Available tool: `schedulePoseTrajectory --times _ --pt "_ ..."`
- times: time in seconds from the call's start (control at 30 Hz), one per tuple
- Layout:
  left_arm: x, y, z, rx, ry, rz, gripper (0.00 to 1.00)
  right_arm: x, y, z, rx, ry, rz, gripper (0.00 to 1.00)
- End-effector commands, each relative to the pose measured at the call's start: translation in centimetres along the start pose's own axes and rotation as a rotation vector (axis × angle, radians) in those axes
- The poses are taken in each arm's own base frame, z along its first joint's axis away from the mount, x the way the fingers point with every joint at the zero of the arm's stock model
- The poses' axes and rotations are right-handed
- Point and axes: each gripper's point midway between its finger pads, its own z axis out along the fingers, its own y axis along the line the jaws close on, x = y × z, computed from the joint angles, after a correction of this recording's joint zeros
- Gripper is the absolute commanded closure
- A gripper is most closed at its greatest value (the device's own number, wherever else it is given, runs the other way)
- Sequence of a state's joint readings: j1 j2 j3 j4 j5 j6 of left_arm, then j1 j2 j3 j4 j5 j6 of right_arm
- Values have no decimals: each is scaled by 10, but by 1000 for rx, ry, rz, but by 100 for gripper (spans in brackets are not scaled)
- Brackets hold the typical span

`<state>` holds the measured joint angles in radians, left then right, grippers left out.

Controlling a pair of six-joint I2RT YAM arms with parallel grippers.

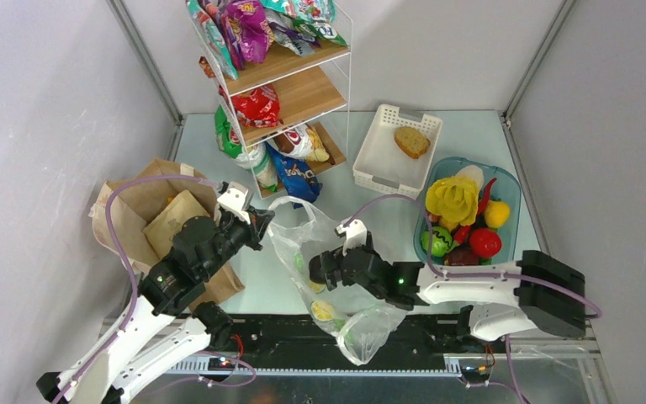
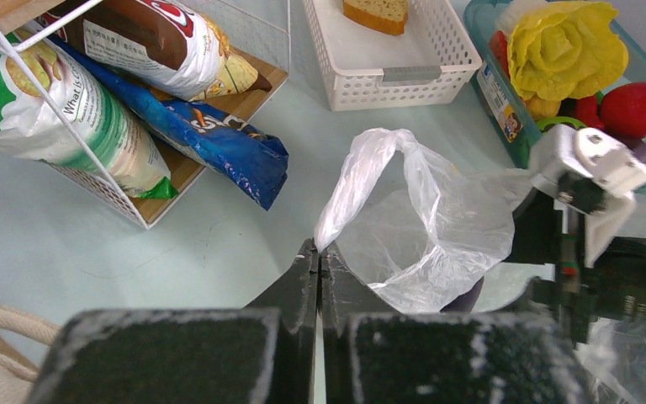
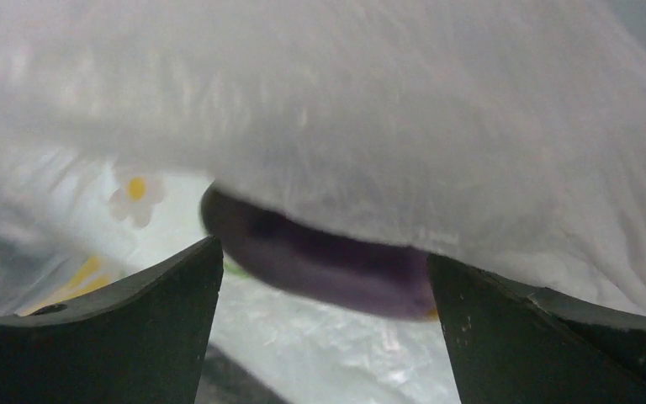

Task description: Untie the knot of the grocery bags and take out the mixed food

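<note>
1. The left fingers (image 2: 299, 290) are pressed together on the plastic bag (image 2: 437, 219) handle. Hold it high and taut so the mouth gapes.
2. The right fingers (image 3: 135, 320) are spread inside the bag, which lies on the desk (image 1: 256, 290) between the arms. The eggplant (image 3: 328, 268) is just ahead.
3. Slide under the film and close on the eggplant alone.
</note>
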<state>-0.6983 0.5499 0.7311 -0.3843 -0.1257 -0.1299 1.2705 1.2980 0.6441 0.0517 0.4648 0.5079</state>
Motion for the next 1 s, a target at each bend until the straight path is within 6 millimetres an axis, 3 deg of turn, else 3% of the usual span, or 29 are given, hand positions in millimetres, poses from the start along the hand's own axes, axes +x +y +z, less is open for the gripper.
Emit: schedulePoseTrajectory --times 0.0,0.23,0.37,0.63,0.83,0.97 --pt "-11 -4 -2 19 -33 7 100 -44 -9 23 104 -139 74 5" --pt "-13 -6 -4 35 -42 2 100 -60 -21 56 201 -173 112 3" --pt "-13 -7 -4 42 -41 1 100 -46 -19 76 201 -116 135 2" --pt "-15 -9 -6 50 -46 -1 100 -6 -34 103 221 2 189 1" --pt "-15 -8 -6 46 -48 -1 100 10 -41 98 270 47 180 6" --pt "-15 -8 -6 44 -50 0 100 10 -37 83 288 51 134 3"
